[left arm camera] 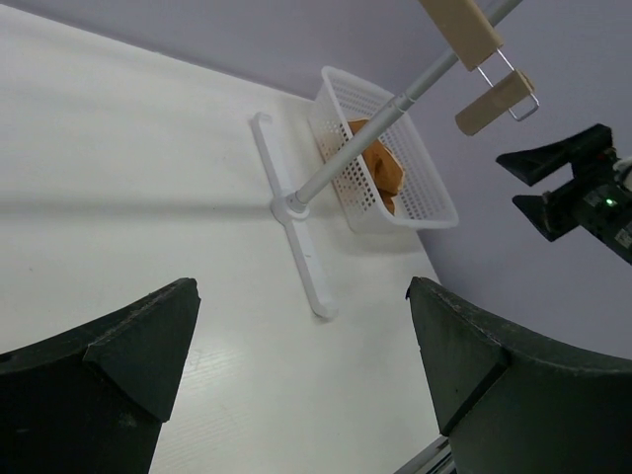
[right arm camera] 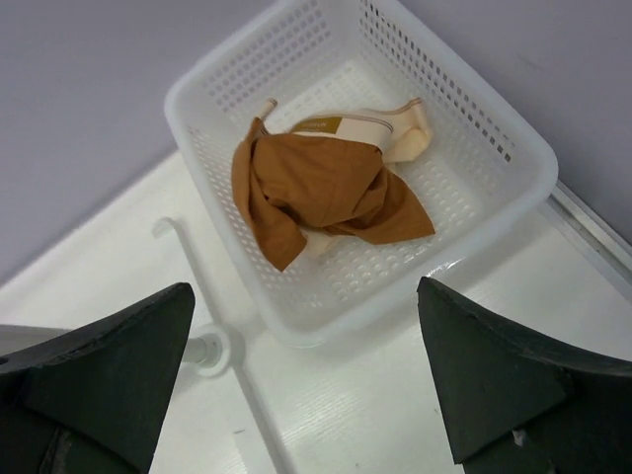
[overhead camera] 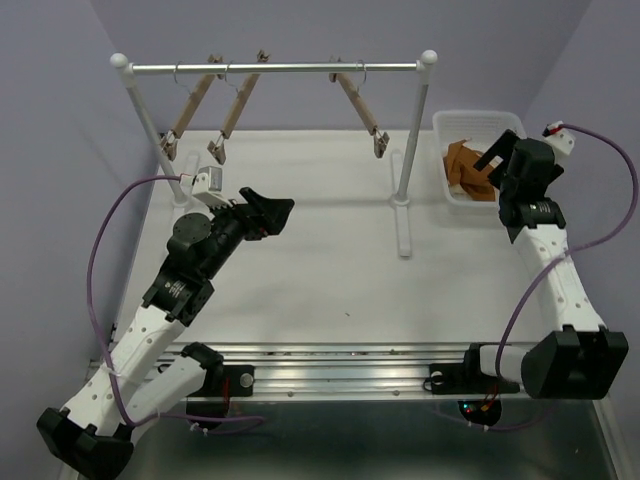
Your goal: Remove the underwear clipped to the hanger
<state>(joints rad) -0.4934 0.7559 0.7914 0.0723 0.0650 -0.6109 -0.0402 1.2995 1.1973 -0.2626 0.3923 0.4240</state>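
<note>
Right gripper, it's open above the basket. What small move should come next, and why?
Probably lift the right gripper straight up and draw it back from the basket. The underwear lies crumpled inside the basket, clear of the open jaws, and the hangers on the rail look bare, so nothing seems left to grip.

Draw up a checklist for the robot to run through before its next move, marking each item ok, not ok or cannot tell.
1. Underwear off the hangers and lying in the basket: ok.
2. All three hangers on the rail carry no cloth: ok.
3. Right gripper open and empty above the basket: ok.
4. Left gripper open and empty: ok.
5. Pale cloth beside the underwear is a separate garment: cannot tell.
</note>
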